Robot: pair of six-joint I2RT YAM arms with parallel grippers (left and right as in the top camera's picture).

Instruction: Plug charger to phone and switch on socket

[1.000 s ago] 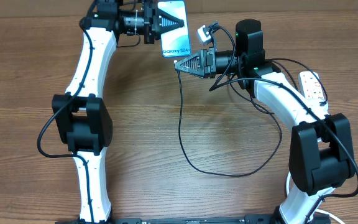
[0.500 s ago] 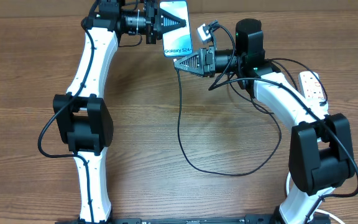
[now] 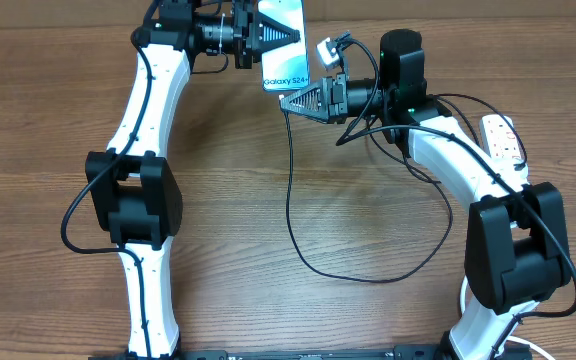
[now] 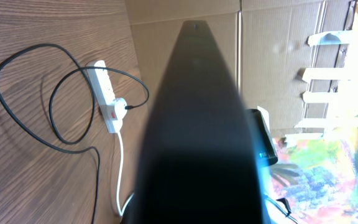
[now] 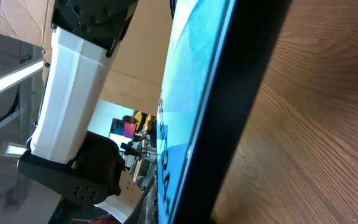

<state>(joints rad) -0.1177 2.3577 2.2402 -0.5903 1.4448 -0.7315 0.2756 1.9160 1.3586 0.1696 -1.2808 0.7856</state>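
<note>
wood-grain table (image 3: 218, 200) lies under both arms. your left gripper (image 3: 290, 38) is clamped on the phone (image 3: 286, 68). one black finger lies across the cyan screen, just above the dark "galaxy s24" text, and the screen faces up to the overhead camera. the phone's lower short edge points toward your right gripper (image 3: 286, 104), which sits just below that edge and slightly to its right.

the right jaws are pinched narrow on the tip end of the charger (image 3: 290, 200). the plug tip is too small to make out, so you cannot tell whether it touches the phone. from the right fingertips the thin black cable drops toward the robot base, sweeps in a wide loop and climbs back toward the socket (image 3: 503, 138). the socket lies on the table well behind the right gripper, beside that arm's forearm.

through your left wrist camera the phone fills the middle as a dark, blurred slab with a cyan glow on its right side. far ahead of the left fingers lies the white power strip, showing a red switch mark, with black cable looping beside it and its thick white cord (image 4: 120, 165) trailing off.

through your right wrist camera the cyan screen and dark frame cross the view close in front of the fingers. the left arm's white link (image 5: 73, 93) shows beyond them.
</note>
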